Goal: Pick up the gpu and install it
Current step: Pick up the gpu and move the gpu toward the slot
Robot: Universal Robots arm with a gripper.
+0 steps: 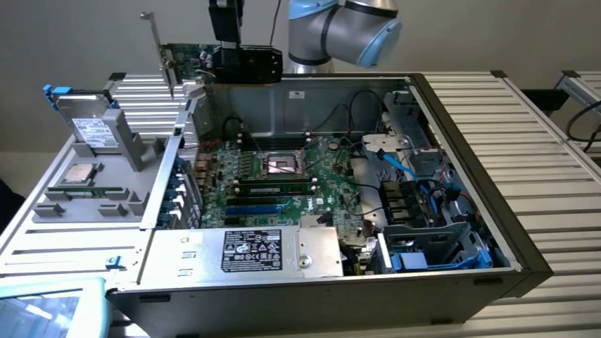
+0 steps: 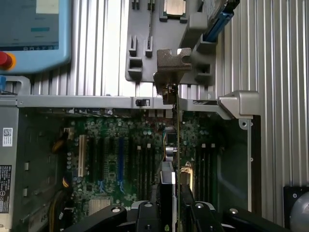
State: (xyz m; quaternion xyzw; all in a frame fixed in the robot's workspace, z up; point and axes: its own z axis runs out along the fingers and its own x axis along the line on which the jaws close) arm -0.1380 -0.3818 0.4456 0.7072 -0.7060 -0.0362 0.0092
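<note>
Ribbed metal worktop [image 1: 526,127] carries an open computer case [image 1: 310,102], its motherboard [image 1: 272,179] exposed. Above the case's far wall, toward the exterior view's left, we see the claw [image 1: 228,48] clenched on the gpu [image 1: 249,67], which hangs in the air clear of the board, its long silver bracket [image 1: 155,42] standing roughly upright.

The gripper [image 2: 176,195] hides part of the gpu [image 2: 169,67].

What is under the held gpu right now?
The motherboard and its slots lie below the gpu, which the gripper holds. The strip right under the card's edge is hidden.
</note>
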